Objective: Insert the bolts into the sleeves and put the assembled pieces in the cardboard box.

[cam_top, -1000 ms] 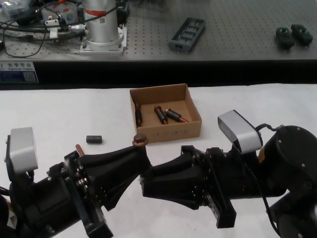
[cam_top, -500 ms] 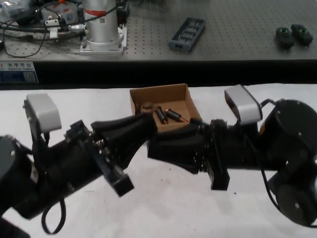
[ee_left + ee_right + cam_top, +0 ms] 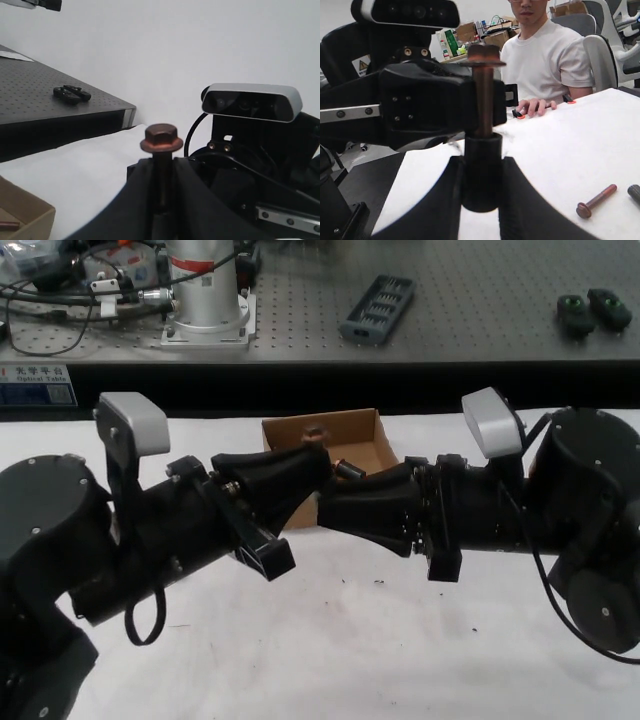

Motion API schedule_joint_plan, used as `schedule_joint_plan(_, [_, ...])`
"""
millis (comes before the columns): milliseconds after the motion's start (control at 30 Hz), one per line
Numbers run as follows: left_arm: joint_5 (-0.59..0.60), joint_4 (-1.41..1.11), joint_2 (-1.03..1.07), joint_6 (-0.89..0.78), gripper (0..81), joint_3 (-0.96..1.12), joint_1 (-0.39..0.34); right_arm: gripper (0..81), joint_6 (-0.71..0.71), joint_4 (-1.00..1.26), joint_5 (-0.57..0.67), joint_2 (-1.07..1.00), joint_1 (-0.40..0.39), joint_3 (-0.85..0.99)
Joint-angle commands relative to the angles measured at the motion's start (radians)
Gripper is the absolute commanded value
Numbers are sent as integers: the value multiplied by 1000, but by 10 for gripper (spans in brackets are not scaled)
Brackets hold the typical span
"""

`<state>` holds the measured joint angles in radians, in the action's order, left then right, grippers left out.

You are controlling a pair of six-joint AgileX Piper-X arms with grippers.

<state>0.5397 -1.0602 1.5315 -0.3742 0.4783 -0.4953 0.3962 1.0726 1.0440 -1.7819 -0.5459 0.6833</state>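
Bolt (image 3: 160, 139) met sleeve (image 3: 481, 146) above the near side of the cardboard box (image 3: 345, 420); both my grippers were clamped.

My left gripper (image 3: 161, 167) had its jaws closed on the bolt's shank just under the flanged hex head. My right gripper (image 3: 481, 165) had its jaws closed round the black sleeve's barrel, with the shank entering the sleeve from the top. I couldn't see how deep it was seated. My read: steel parts, rigid, dense for their size, nothing fragile. The smooth shank could pivot in a two-finger pinch. The sleeve barrel looked the better hold mid-length, head up so the flange stops the bolt dropping through. A loose bolt (image 3: 596, 201) lay on the bench (image 3: 350, 640).
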Motion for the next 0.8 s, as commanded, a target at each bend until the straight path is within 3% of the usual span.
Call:
schedule_joint_plan(0, [12,4,46,17,6,1,4,66,7,15,6,9,11,23])
schedule_joint_plan(300, [12,-19,55,17,7,1,4,66,7,9,22,9,11,23])
schedule_joint_plan(533, [26,-2,55,15,340,1,24,66,7,18,52,9,11,23])
schedule_joint_plan(767, [58,-57,55,-39,348,1,30,66,4,18,59,9,13,23])
